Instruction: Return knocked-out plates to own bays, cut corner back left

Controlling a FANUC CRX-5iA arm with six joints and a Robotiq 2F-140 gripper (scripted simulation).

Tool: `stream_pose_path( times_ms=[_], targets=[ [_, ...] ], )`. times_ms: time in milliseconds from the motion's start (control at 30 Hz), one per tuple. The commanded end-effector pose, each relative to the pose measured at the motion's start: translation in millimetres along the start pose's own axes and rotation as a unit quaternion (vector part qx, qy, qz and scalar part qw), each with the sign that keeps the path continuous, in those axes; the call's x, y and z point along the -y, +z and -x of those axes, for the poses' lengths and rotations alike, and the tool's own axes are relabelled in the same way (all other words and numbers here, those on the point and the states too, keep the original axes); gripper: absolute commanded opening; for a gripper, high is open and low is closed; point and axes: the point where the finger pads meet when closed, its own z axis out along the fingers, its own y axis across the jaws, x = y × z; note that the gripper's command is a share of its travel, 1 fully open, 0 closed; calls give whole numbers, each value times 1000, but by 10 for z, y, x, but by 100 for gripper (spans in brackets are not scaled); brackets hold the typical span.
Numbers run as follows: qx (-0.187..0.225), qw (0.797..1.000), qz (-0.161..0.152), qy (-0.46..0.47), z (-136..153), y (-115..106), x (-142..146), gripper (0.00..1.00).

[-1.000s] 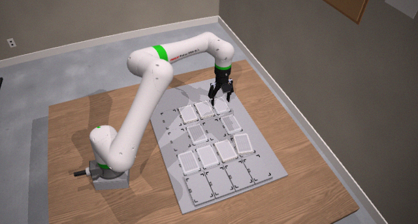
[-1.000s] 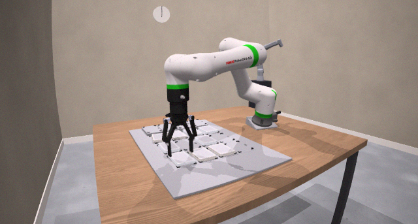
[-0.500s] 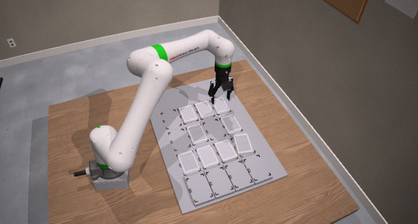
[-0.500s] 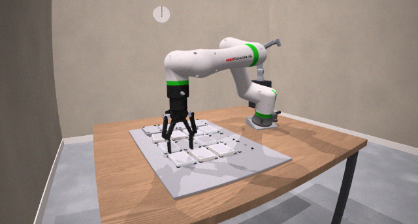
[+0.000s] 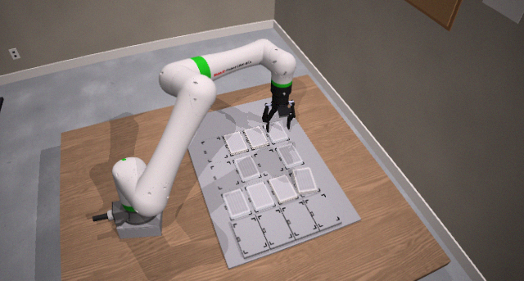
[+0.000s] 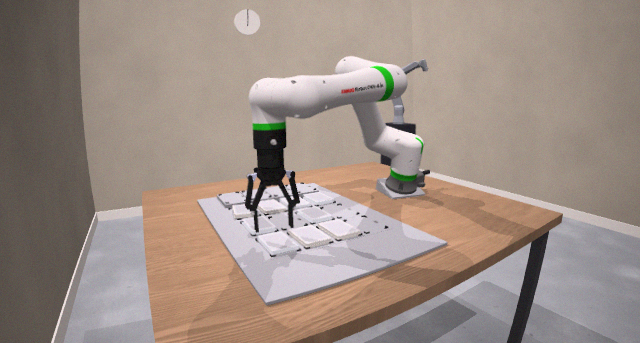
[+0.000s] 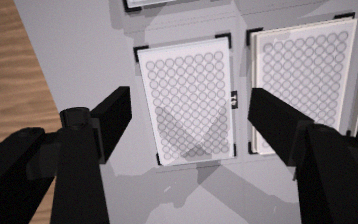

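My gripper (image 5: pixel 278 129) (image 6: pixel 274 227) (image 7: pixel 190 103) is open and empty, with its fingertips above and to either side of the plate in bay 41. That white plate (image 5: pixel 278 133) (image 6: pixel 277 243) (image 7: pixel 190 107) shows round wells and looks flat inside its black corner pieces. The plate at bay 43 (image 5: pixel 304 179) (image 6: pixel 242 211) sits a little skewed, with a corner piece showing beside its lower right end. The plate in bay 42 (image 5: pixel 290 155) and the plate in bay 22 (image 5: pixel 246 168) look seated. The cut corners are too small to tell.
Beside the gripper is the thicker cream plate in bay 31 (image 5: pixel 256 137) (image 6: pixel 310 235) (image 7: pixel 302 85). The plate in bay 21 (image 5: pixel 235 142) is beyond it. Plates in bays 13 (image 5: pixel 237 204), 23 (image 5: pixel 260 196) and 33 (image 5: pixel 283 188) stand in column 3. Column 4 has raised floors.
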Motion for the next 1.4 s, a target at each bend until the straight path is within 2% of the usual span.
stream_pose_path(
  times_ms=[0, 1367],
  targets=[
    [0, 1000, -2, 21, -87, -16, 20, 70],
    [0, 1000, -2, 21, -1551, -17, 245, 70]
  ],
)
